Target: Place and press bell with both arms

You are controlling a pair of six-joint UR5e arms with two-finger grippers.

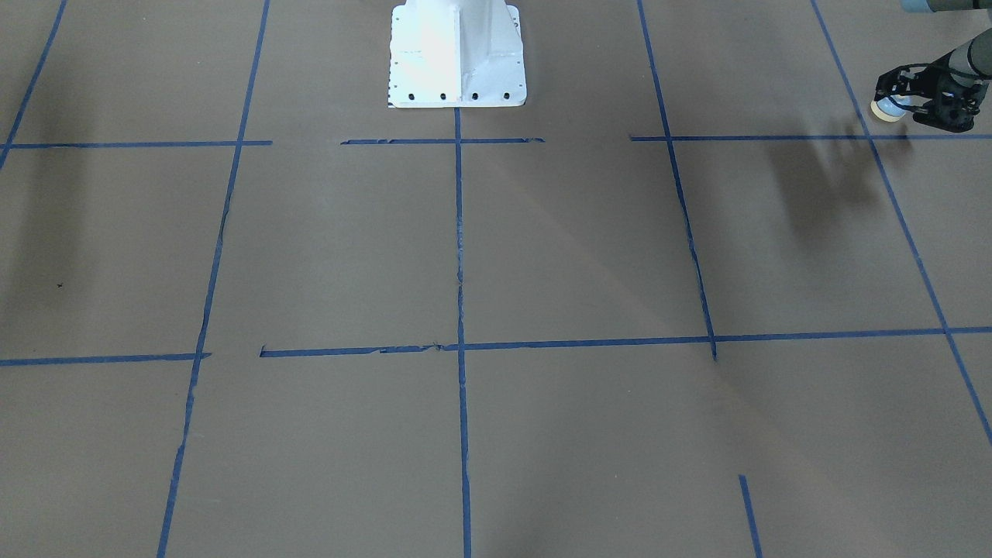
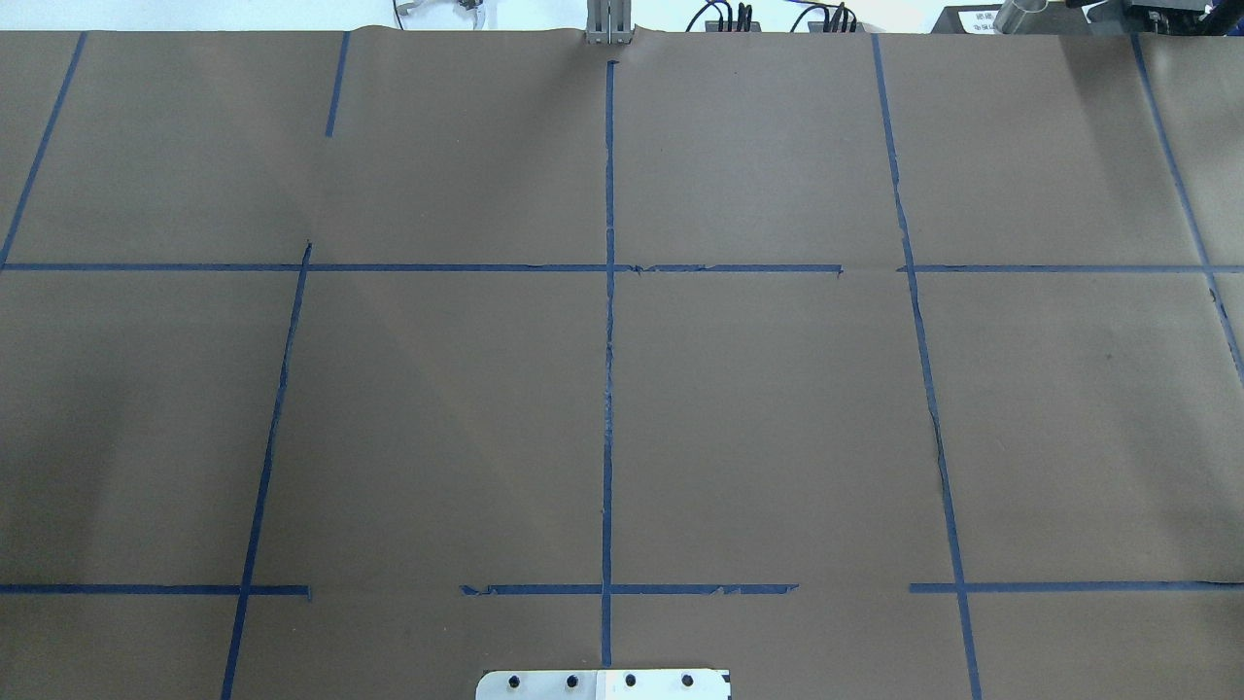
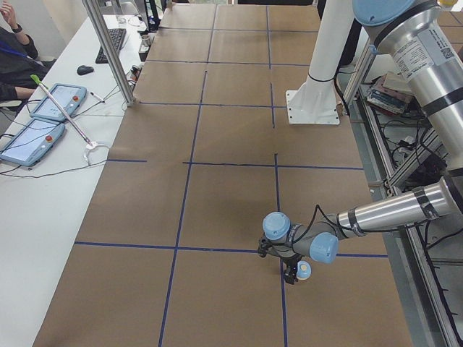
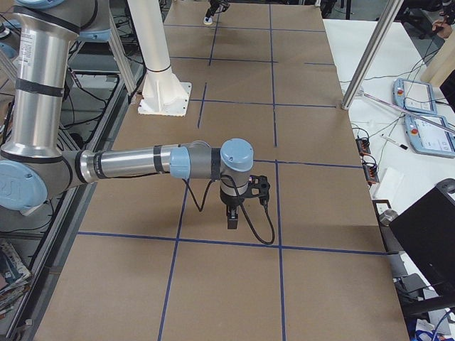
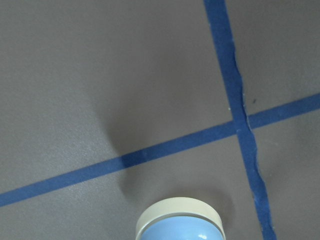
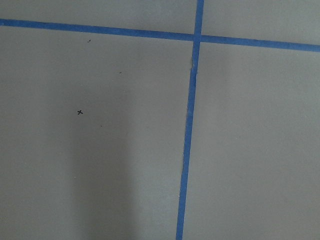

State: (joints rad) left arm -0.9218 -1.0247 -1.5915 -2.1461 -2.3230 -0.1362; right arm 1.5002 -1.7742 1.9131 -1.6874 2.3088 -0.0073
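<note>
My left gripper (image 1: 900, 99) is at the front-facing view's top right, open at the bell (image 1: 889, 108). The bell is a light-blue dome with a cream rim, sitting on the brown table near a tape crossing. It also shows in the left wrist view (image 5: 179, 224), the exterior left view (image 3: 304, 270) and, far off, the exterior right view (image 4: 207, 20). My right gripper (image 4: 233, 219) points straight down over the table near the middle tape line. It shows only in the exterior right view, and it is open. The right wrist view shows only paper and tape.
The white bolted pedestal (image 1: 457, 54) stands at the robot's side of the table. Blue tape lines (image 2: 608, 389) divide the brown paper into squares. A side desk with tablets (image 3: 43, 123) and a metal post (image 3: 108, 50) borders the far long edge.
</note>
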